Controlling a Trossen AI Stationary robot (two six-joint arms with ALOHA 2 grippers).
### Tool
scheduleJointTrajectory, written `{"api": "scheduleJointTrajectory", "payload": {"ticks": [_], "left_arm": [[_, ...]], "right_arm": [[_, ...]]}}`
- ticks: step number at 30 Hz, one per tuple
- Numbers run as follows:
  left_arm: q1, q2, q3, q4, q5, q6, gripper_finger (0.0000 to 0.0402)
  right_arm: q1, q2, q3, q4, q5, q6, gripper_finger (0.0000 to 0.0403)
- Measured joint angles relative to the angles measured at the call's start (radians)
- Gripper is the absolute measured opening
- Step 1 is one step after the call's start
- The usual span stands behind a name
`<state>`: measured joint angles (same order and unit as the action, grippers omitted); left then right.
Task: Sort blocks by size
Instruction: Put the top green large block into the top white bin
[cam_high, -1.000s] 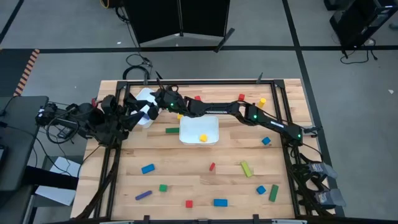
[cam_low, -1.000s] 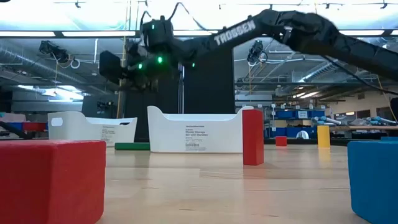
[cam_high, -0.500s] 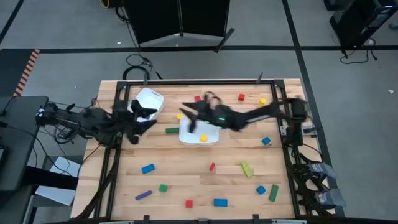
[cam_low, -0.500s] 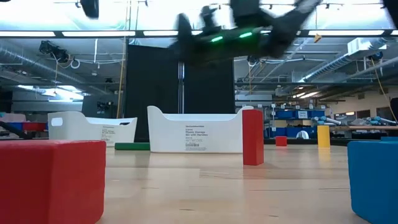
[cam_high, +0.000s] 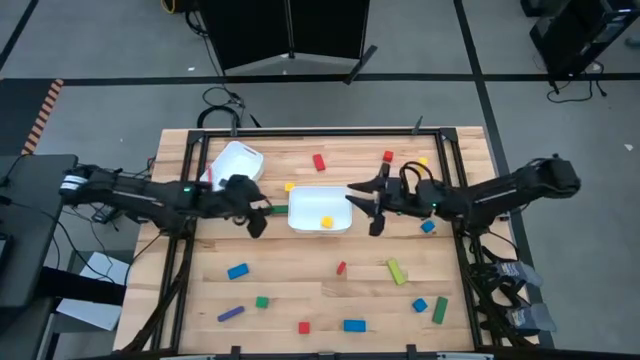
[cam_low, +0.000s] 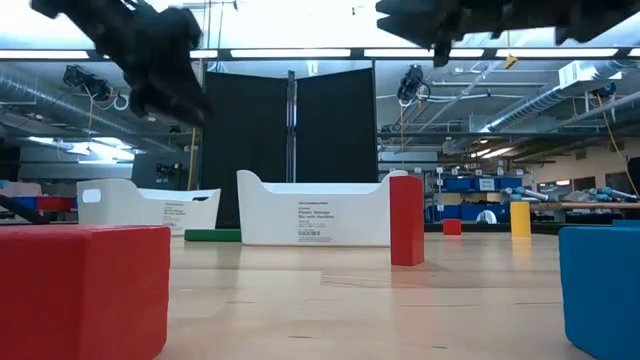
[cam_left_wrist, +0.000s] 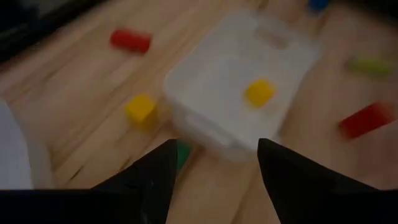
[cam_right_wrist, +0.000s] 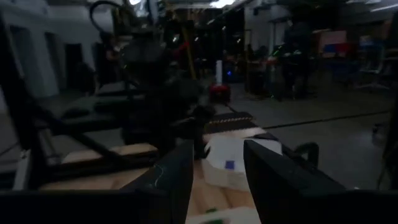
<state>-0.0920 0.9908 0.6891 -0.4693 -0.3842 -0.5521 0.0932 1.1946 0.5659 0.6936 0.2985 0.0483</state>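
Note:
Many small coloured blocks lie scattered on the wooden table: a green bar (cam_high: 273, 209), a yellow cube (cam_high: 290, 186), a red bar (cam_high: 319, 162), and others toward the near edge. A white tray (cam_high: 320, 200) in the middle holds a yellow cube (cam_high: 326, 221). A second white tray (cam_high: 236, 160) stands at the far left. My left gripper (cam_high: 260, 216) is open and empty above the table just left of the green bar, which shows between its fingers in the left wrist view (cam_left_wrist: 182, 154). My right gripper (cam_high: 363, 208) is open and empty beside the middle tray's right edge.
Near the right arm lie a red cube (cam_high: 388, 156), a yellow cube (cam_high: 422, 161) and a blue cube (cam_high: 428, 227). Toward the near edge lie a lime bar (cam_high: 397, 271), a blue bar (cam_high: 237, 271), a purple bar (cam_high: 231, 313) and a green bar (cam_high: 440, 310).
My right gripper has drawn back fast from over the far-left tray toward the table's right edge, and now stands by the middle tray's right side. My left gripper has reached out from the table's left edge toward the green bar and the middle tray.

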Motion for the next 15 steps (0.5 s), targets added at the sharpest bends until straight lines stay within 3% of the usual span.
{"api": "scheduleJointTrajectory", "payload": {"ticks": [8,15], "left_arm": [[0.077,0.293,0.114,-0.143,0.109,0.169,0.0243],[0.114,0.399,0.118,-0.152,0.131,0.286,0.0243]], "right_arm": [[0.103,-0.066,0.004,-0.112,0.0,-0.023,0.0152],[0.16,-0.073,0.004,-0.127,0.006,-0.026,0.0152]]}}
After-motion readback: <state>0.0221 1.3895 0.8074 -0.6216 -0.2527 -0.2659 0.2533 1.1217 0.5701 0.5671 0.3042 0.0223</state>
